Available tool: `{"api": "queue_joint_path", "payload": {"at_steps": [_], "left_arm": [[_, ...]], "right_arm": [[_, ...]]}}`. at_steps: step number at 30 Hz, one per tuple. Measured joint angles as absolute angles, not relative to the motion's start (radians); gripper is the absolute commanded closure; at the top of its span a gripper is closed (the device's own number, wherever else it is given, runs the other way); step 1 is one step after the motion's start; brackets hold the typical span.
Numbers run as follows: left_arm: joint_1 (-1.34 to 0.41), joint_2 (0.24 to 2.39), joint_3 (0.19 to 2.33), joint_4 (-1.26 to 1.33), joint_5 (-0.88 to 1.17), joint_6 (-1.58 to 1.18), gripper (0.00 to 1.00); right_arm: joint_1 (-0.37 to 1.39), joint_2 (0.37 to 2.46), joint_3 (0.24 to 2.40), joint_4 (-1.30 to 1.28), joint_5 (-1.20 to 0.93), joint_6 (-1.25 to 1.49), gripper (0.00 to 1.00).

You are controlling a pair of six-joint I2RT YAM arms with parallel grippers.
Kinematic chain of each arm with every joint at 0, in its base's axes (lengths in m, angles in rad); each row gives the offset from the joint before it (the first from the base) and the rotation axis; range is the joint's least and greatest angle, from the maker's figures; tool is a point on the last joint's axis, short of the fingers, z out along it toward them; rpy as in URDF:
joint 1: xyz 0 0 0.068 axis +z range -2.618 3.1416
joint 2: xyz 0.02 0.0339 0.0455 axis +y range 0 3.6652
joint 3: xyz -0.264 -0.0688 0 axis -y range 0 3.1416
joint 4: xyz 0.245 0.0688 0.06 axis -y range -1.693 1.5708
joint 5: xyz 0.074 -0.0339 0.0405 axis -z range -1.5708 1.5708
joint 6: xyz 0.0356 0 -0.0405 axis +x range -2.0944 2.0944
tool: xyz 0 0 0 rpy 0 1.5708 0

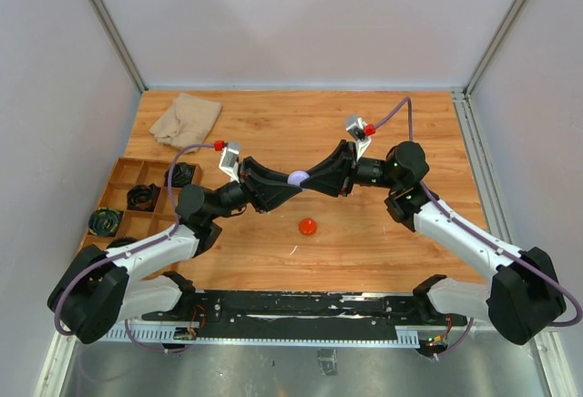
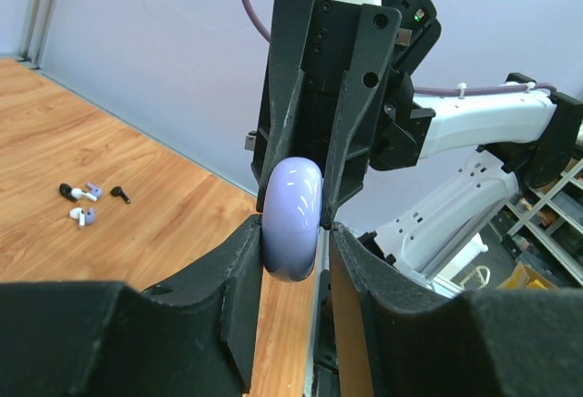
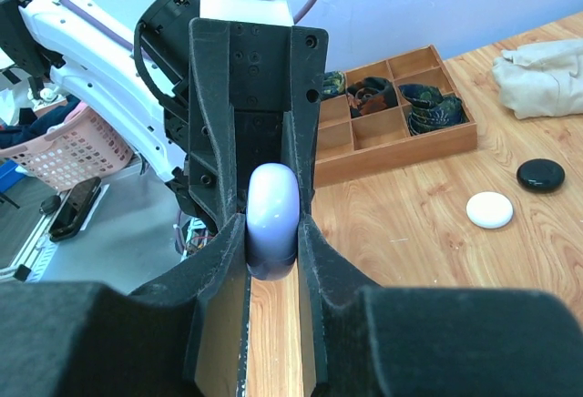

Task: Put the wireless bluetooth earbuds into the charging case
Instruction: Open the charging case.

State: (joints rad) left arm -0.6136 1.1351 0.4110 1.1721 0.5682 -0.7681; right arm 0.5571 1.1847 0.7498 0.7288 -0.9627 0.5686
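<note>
Wooden desk (image 1: 273, 124) lies below; above it, right fingers (image 3: 221, 269) clamp the closed lilac charging case (image 1: 298, 178) aloft and left fingers are around it, not yet closed, probably to pry it open; the earbuds (image 2: 89, 193) lie loose on the desk, well aside.

This is a robotics lab test cell. A wooden worktop (image 1: 273, 133) is boxed in by plain white panels (image 1: 301, 15) on aluminium posts (image 1: 107, 22). Two cabled robot arms (image 1: 146, 251) are bolted to a black rail (image 1: 301, 306) at its near edge. Outside the cell sits a pink basket (image 3: 68, 147).
</note>
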Motion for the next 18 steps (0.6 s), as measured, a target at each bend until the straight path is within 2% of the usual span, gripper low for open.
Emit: {"api": "queue_joint_path", "payload": {"at_steps": [12,18], "left_arm": [[-0.612,1.146,0.396,1.217,0.574,-0.788,0.64],[-0.612,1.146,0.393,1.218,0.580,-0.789,0.82]], "right_arm": [[0.557,1.192,0.723,0.806,-0.966,0.608,0.92],[0.557,1.192,0.708,0.836,-0.966,0.622,0.85]]}}
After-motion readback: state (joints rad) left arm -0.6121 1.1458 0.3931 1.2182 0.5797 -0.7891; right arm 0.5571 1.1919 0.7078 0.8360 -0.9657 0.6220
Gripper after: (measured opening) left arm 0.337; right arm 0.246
